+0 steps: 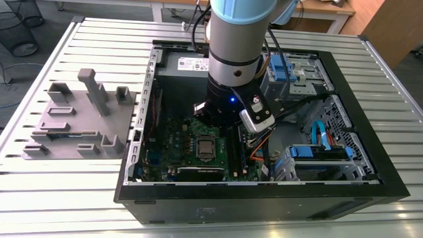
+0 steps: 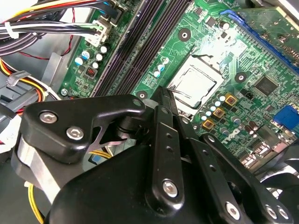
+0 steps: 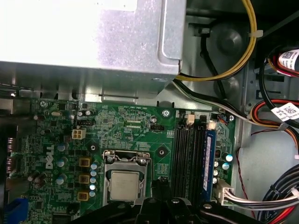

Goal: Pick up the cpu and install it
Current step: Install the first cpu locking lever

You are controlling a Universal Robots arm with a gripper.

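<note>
Gripper point(image 2: 164, 95) | I see it hovering over the motherboard point(image 3: 135, 126), fingers close together, nothing held | cpu point(image 3: 124, 185) sits in its socket point(image 3: 125, 175) just beside the memory slots point(image 3: 189, 158) | case point(image 1: 343, 193) lies open on table point(image 1: 53, 198)

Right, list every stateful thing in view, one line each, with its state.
cpu: lying flat in the socket, silvery top up.
socket: frame around the chip, not covering it.
computer case: lying on its side, side panel off, inside open to view.
memory stick: seated upright in a slot beside the socket.
gripper: over the motherboard near the socket, holding nothing, fingertips close together.
</note>
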